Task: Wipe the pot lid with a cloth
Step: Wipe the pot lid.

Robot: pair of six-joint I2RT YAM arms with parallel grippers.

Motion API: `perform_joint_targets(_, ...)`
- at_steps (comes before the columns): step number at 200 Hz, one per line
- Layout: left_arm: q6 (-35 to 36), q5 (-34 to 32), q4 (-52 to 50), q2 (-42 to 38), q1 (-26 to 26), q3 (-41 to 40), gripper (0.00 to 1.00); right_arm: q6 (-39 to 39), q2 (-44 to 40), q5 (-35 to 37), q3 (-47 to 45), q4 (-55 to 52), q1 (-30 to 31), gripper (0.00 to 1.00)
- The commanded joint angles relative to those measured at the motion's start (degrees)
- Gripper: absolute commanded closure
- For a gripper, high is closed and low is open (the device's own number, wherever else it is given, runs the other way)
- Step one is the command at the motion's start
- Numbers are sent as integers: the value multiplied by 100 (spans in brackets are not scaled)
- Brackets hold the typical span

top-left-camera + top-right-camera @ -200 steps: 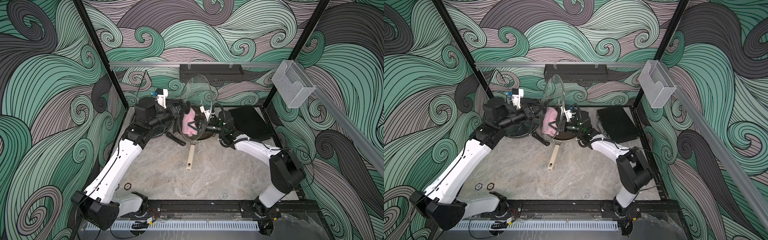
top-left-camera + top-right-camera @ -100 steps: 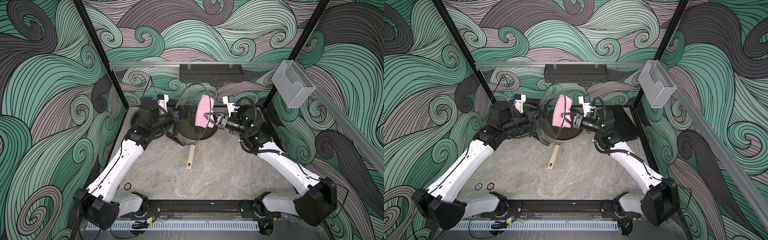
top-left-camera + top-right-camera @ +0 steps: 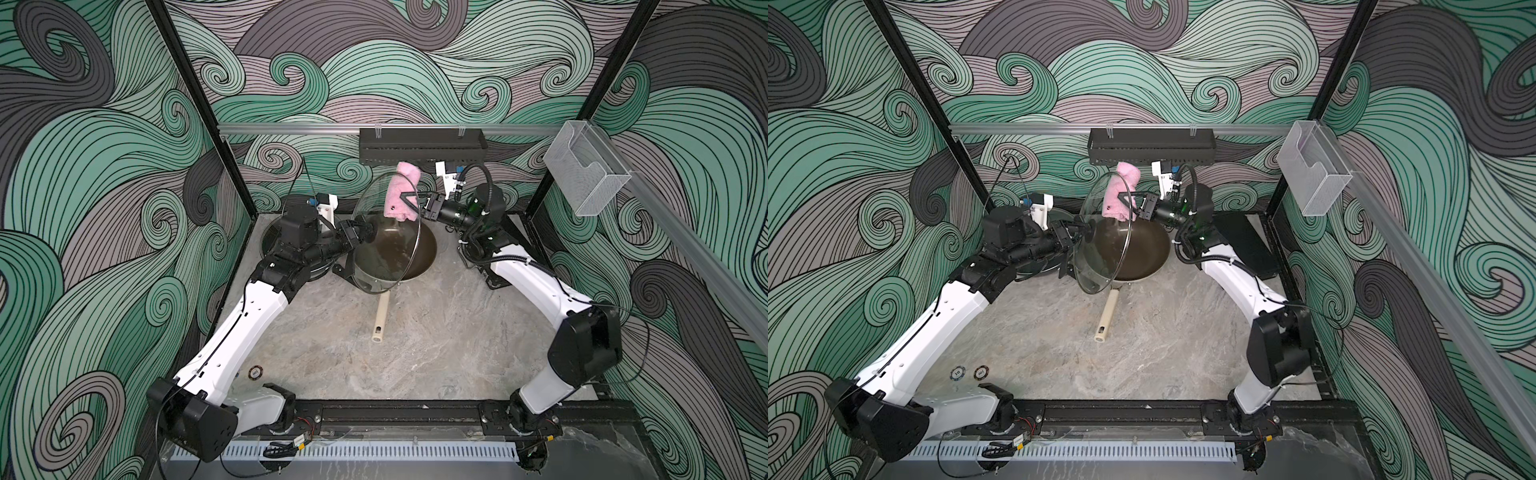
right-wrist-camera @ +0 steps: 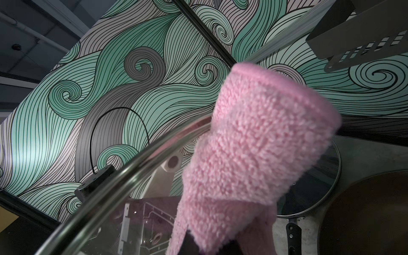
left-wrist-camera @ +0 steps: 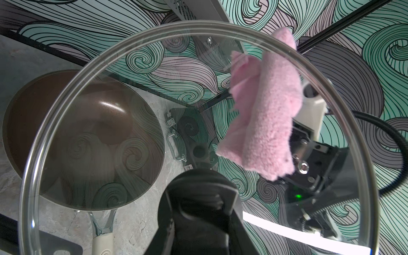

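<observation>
Lid [image 3: 395, 262] of clear glass is off the table [image 3: 415, 345], held on edge above the brown pan [image 3: 426, 249], knob side facing the left arm. Left claw [image 3: 366, 228] is clamped tight on the dark knob [image 5: 198, 178] at the lid's middle; the left wrist view looks straight through the glass from behind that knob. Right claw [image 3: 405, 198] is pinched shut on the pink cloth [image 3: 406, 174], which stands up from the fingers like a folded pad. Cloth sits on the face of the lid away from the knob, at the upper part of the glass, its top end poking above the rim. In the right wrist view the rim runs just behind the cloth. It looks touching, though real pressure can't be confirmed. Progress, as a judgement: both items are picked up, and wiping is under way on the underside near the top edge. No smears or wet marks show on the glass, so no telling how much has been covered. Likely left to do: middle and lower part of this face, perhaps the knob side, then set lid and cloth down. Relative to the claws: lid's centre is in the left one, its upper rim just beside the right one's fingertips, cloth between.
</observation>
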Motion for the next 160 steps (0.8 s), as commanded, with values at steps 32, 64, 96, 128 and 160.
perform_joint_targets(32, -200, 460, 1115, -262, -30, 529, 100, -18, 725, -130, 349, 124, 517, 100)
perform_joint_targets(64, -230, 469, 1154, -204, -29, 597, 100, 35, 887, -147, 244, 233, 793, 100)
perform_joint_targets(96, -156, 325, 1145, -168, -28, 628, 100, 69, 685, -79, -344, 368, 988, 100)
perform_joint_targets(128, 52, 12, 961, -127, -24, 665, 100, 83, 147, -12, -1281, 511, 1098, 100)
perform_joint_targets(160, 153, -134, 899, -77, -26, 609, 100, 16, -657, 93, -2214, 441, 1115, 100)
